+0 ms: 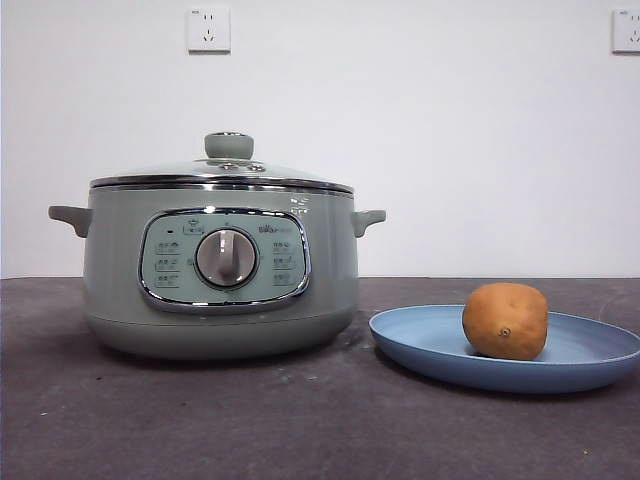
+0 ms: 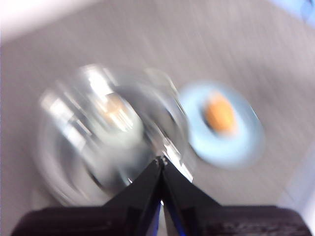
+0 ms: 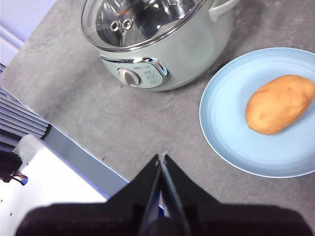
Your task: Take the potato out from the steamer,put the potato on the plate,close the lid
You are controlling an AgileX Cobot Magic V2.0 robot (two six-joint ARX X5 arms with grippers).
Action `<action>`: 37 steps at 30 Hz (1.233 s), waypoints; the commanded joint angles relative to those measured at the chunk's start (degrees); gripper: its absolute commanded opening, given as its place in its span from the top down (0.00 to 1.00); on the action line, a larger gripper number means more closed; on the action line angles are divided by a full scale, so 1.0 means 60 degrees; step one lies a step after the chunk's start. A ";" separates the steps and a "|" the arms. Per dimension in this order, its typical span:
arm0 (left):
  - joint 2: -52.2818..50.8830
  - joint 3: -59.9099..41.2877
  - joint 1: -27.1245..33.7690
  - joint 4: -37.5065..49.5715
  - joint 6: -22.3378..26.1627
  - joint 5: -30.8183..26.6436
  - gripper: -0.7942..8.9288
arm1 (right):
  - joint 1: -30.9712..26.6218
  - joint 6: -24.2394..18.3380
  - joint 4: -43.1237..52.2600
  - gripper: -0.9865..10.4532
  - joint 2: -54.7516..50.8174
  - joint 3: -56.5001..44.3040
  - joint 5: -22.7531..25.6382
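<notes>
The sage-green steamer (image 1: pixel 222 270) stands on the table with the glass lid (image 1: pixel 225 172) resting on its rim, green knob (image 1: pixel 229 145) on top. The brown potato (image 1: pixel 505 320) lies on the light blue plate (image 1: pixel 420 340) to the steamer's right. My left gripper (image 2: pixel 160 162) is shut and empty, high above the lid (image 2: pixel 110 132); its view is blurred, with plate (image 2: pixel 246 142) and potato (image 2: pixel 220 114) beyond. My right gripper (image 3: pixel 162 157) is shut and empty above the table's front edge, with steamer (image 3: pixel 162 49), lid (image 3: pixel 142 22), plate (image 3: pixel 226 128) and potato (image 3: pixel 280 104) ahead of it.
A white wall with two power sockets (image 1: pixel 208 29) stands behind the dark grey table (image 1: pixel 300 420). The right wrist view shows the table's front edge (image 3: pixel 74 142) and a white base with cables (image 3: pixel 29 187) below it.
</notes>
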 commanded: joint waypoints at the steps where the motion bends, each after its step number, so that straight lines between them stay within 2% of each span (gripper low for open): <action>1: -0.0849 -0.0175 0.0707 0.1406 0.0240 0.0033 0.92 | 0.0007 0.0080 0.0025 0.91 -0.0004 0.0007 0.0025; 6: -0.2386 -0.1483 0.2051 0.3588 0.0215 -0.0029 0.92 | 0.0007 0.0080 0.0025 0.91 0.0004 0.0007 0.0025; 10: -0.3869 -0.3585 0.2911 0.5559 0.0211 -0.0313 0.92 | 0.0007 0.0080 0.0025 0.91 -0.0007 0.0007 0.0022; 13: -0.4896 -0.5289 0.3217 0.6703 0.0186 -0.0783 0.92 | 0.0007 0.0080 0.0025 0.91 -0.0004 0.0007 0.0025; 19: -0.6681 -0.8378 0.3395 0.8276 -0.0277 -0.0845 0.92 | 0.0007 0.0080 0.0025 0.91 -0.0004 0.0007 0.0022; 28: -0.8597 -1.1723 0.3395 0.8980 -0.1005 -0.1854 0.92 | 0.0007 0.0080 0.0025 0.91 -0.0004 0.0007 0.0025; 37: -0.9839 -1.3420 0.3395 0.8980 -0.1096 -0.2058 0.92 | 0.0007 0.0080 0.0025 0.91 -0.0004 0.0007 0.0025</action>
